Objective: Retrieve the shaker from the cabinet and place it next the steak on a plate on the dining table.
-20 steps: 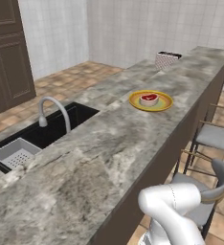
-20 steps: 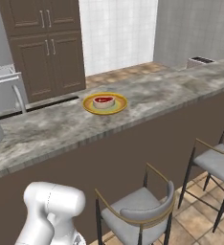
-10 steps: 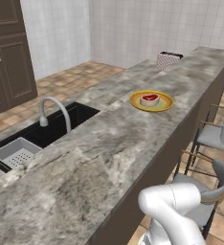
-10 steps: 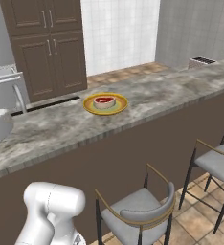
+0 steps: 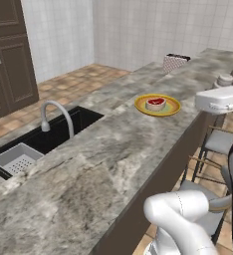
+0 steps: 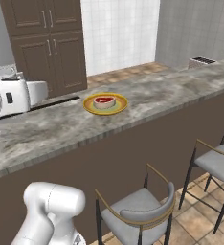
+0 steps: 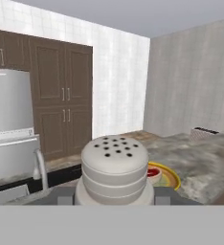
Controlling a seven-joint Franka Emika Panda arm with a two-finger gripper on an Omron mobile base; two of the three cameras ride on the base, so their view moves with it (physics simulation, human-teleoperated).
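Since a second ago my arm swings in over the tabletop [image 5: 138, 134]; my jaws clamp the shaker [image 7: 114, 165], held up just short of the plate [image 6: 105, 104] with the steak [image 6: 104, 101].

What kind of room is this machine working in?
Almost certainly a rendered home kitchen: a black sink with a curved silver tap is set into a long marbled stone counter, tall dark brown cabinets line the wall, and a yellow plate of red steak sits out.
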